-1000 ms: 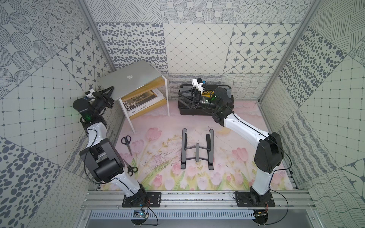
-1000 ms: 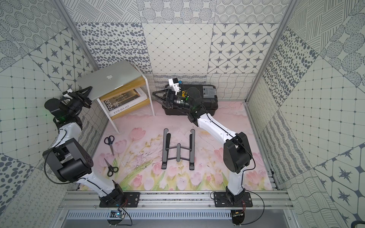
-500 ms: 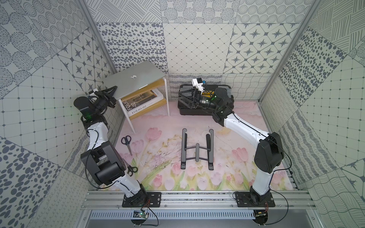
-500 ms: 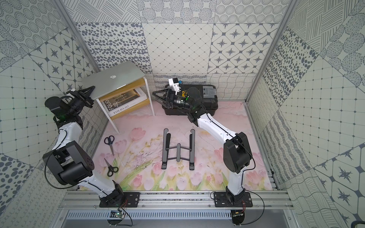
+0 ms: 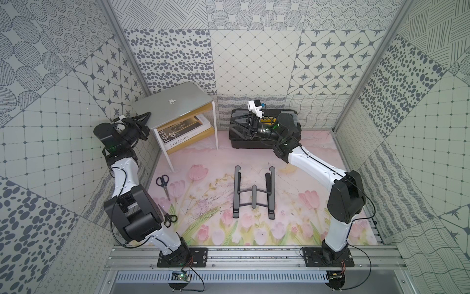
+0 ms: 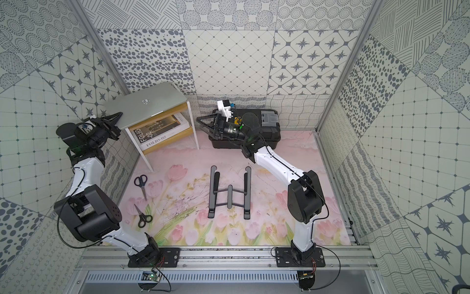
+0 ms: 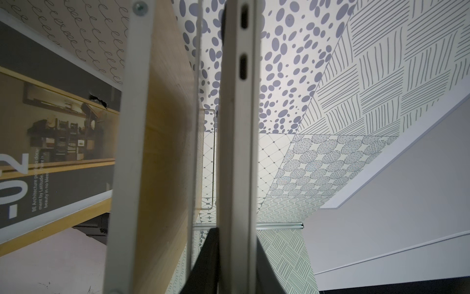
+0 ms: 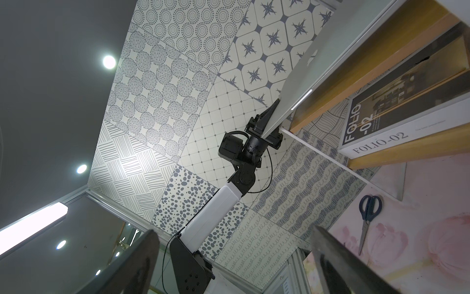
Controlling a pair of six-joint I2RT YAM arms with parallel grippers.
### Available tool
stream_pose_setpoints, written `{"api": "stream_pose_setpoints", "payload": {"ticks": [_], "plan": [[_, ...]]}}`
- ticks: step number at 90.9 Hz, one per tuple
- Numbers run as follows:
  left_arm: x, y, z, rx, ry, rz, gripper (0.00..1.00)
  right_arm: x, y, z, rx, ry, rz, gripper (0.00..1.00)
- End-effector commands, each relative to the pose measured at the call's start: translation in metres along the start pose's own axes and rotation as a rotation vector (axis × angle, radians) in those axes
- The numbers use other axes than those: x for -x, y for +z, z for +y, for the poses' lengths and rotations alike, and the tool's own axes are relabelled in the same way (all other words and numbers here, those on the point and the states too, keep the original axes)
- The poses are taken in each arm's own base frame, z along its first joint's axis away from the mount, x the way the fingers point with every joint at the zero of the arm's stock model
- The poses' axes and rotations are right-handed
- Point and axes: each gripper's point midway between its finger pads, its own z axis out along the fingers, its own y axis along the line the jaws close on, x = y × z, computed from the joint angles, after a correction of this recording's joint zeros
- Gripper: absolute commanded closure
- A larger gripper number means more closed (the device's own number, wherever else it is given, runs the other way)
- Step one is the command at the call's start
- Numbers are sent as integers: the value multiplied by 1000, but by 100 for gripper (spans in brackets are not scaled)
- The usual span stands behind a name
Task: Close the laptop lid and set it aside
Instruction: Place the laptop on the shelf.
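Note:
The silver laptop [image 5: 175, 105] [image 6: 147, 105] lies with its lid shut and the logo up, over the top of a small white and yellow side table [image 5: 215, 127]. My left gripper [image 5: 146, 118] [image 6: 117, 117] is shut on the laptop's left edge. In the left wrist view its black fingers clamp the thin laptop edge [image 7: 237, 152], and my left gripper [image 7: 235, 267] holds that end a little off the tabletop. The right wrist view shows the laptop [image 8: 305, 84] pinched by the left gripper [image 8: 267, 119]. My right gripper [image 5: 232, 128] [image 6: 203, 127] [image 8: 234, 254] hangs open and empty over the toolbox.
A black toolbox [image 5: 239, 145] sits at the back, under my right gripper. A dark folding stand [image 5: 254, 196] lies mid-mat. Two pairs of scissors [image 5: 162, 182] [image 5: 169, 219] lie on the left of the mat. A FOLIO-02 book [image 5: 188, 135] fills the table's shelf.
The laptop has levelled out and shifted slightly right over the side table, with my left gripper still shut on it. The right arm has not moved.

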Motion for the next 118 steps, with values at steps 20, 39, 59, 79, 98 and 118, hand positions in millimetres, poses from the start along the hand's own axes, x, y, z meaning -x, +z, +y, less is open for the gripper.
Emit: {"api": "stream_pose_setpoints", "payload": {"ticks": [20, 39, 59, 79, 98, 118], "plan": [[-10, 8, -16, -13, 145, 6, 100, -2, 0, 4, 41, -18, -7, 3], [-12, 9, -22, -20, 152, -3, 95, -2, -2, 0, 41, -10, -9, 3], [-14, 9, -24, -19, 163, 1, 74, -3, -4, -2, 50, 2, -14, 3], [-17, 9, -22, -6, 172, 15, 55, -2, -4, 1, 75, 8, -19, 3], [-21, 8, -12, 39, 187, 41, 55, -2, -5, 2, 90, 11, -22, 3], [-28, 6, 8, 105, 204, 80, 51, -4, -6, 3, 99, 12, -18, 3]]}}
